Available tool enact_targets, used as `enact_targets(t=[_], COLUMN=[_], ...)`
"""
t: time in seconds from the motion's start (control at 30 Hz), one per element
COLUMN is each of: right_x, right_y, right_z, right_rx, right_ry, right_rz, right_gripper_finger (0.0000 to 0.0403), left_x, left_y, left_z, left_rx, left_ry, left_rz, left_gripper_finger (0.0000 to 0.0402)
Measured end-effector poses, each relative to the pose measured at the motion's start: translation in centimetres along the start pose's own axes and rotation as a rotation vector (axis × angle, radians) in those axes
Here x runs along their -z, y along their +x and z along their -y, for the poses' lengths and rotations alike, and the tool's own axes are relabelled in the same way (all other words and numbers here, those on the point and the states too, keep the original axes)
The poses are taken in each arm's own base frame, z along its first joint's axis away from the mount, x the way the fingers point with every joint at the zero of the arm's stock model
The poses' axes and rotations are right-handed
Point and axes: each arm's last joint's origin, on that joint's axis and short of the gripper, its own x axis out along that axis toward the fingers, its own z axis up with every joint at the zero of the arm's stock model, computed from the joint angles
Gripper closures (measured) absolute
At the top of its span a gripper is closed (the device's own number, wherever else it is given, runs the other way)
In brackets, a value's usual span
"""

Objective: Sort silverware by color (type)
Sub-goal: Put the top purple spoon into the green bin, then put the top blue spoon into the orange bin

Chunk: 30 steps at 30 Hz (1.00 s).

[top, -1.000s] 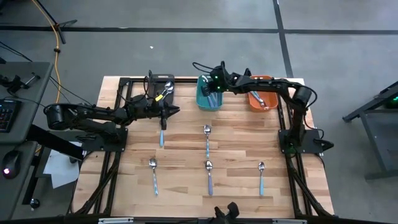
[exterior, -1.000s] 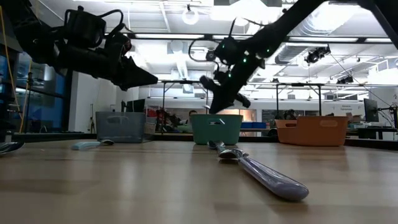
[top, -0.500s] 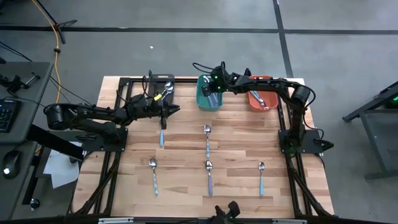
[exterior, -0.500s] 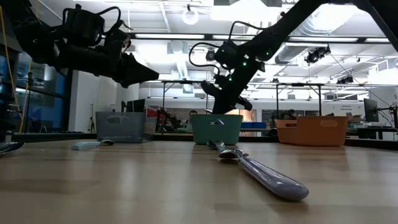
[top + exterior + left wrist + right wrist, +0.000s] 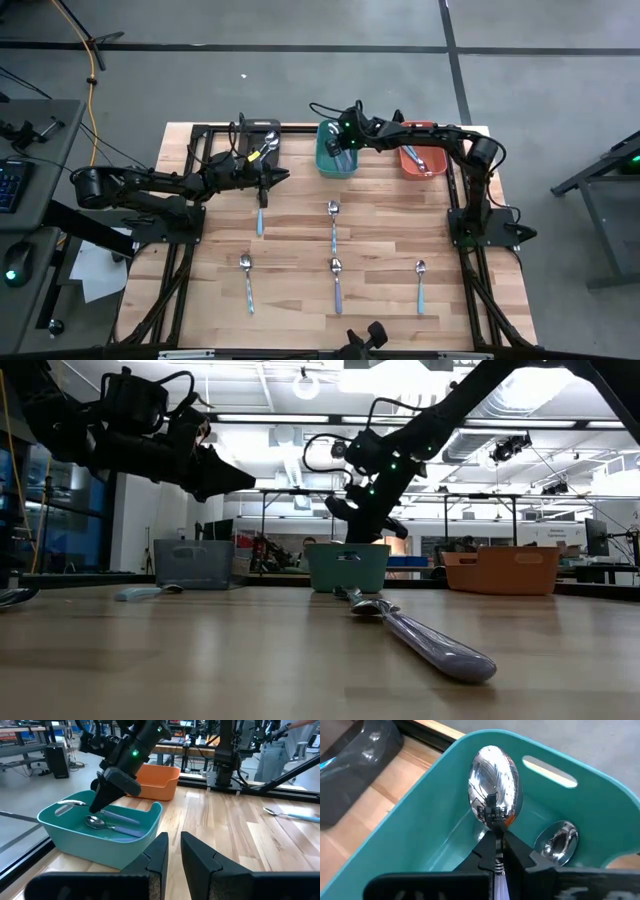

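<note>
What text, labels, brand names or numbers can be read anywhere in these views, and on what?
None can be read. The teal bin, orange bin, dark grey bin and the spoons on the table carry no print; anything in the room behind is too blurred to read.

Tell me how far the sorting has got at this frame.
Partly done. Spoons already lie in the dark grey bin, teal bin and orange bin. In hand: the right end effector, shut on a lilac-handled metal spoon, holds it over the teal bin. Left: five pastel-handled spoons on the wooden table. The left end effector hovers empty beside the grey bin.
</note>
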Motion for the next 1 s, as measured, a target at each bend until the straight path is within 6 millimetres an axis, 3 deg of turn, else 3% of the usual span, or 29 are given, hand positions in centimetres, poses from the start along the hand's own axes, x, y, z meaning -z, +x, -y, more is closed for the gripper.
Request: enact_targets(t=[0.33, 0.57, 0.7, 0.83, 1.0], right_x=[0.6, -1.5, -2.5, -2.6, -0.6], right_y=[1.0, 0.0, -0.8, -1.7, -1.6], right_z=[0.1, -0.6, -1.6, -3.3, -3.8], right_rx=[-0.003, -0.013, -0.020, -0.064, -0.129], right_ry=[-0.077, -0.190, -0.302, -0.417, -0.428], right_rz=[-0.022, 0.010, 0.014, 0.095, 0.268], right_gripper_finger=[0.0367, 0.0342, 0.0353, 0.0392, 0.0397], left_x=[0.0, 0.2, 0.2, 0.2, 0.3], left_y=[0.0, 0.0, 0.0, 0.0, 0.0], left_z=[0.1, 0.1, 0.3, 0.3, 0.3], left_rx=[0.003, 0.006, 0.015, 0.015, 0.015], left_ry=[0.036, 0.045, 0.043, 0.043, 0.041], left_rz=[-0.002, -0.020, -0.023, -0.024, -0.033], left_gripper_finger=[0.0360, 0.0360, 0.0360, 0.0360, 0.0360])
